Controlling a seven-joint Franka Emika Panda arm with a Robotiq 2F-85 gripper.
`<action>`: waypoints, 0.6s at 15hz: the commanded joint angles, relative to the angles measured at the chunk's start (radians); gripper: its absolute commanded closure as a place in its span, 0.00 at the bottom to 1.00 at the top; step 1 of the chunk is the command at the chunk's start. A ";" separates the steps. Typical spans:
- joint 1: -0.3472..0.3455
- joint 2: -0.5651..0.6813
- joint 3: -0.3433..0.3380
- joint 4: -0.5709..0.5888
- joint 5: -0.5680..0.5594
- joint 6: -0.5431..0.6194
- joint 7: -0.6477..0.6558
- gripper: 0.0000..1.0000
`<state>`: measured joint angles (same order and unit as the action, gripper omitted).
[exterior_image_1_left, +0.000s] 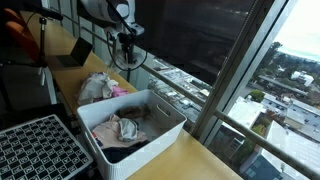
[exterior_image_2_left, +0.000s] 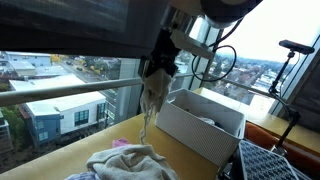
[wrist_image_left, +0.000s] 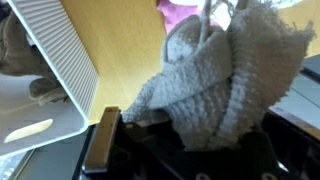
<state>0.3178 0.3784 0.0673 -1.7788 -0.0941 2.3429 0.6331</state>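
hanging from clamped gripper (exterior_image_2_left: 160, 68), grey cloth (exterior_image_2_left: 152, 102), long axis vertical

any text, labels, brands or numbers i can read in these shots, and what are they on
None: no word, label, brand or number can be read in any view.
The white bin, the grey cloth and the black grid board show no readable text.
The buildings outside the window are too small and blurred to make out any signs.
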 joint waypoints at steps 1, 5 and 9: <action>0.035 0.090 0.001 0.048 -0.025 -0.033 0.021 0.65; 0.060 0.115 -0.002 0.037 -0.014 -0.067 0.009 0.44; 0.047 0.073 -0.012 0.014 -0.012 -0.108 0.003 0.14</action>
<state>0.3716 0.4934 0.0663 -1.7624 -0.0947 2.2894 0.6354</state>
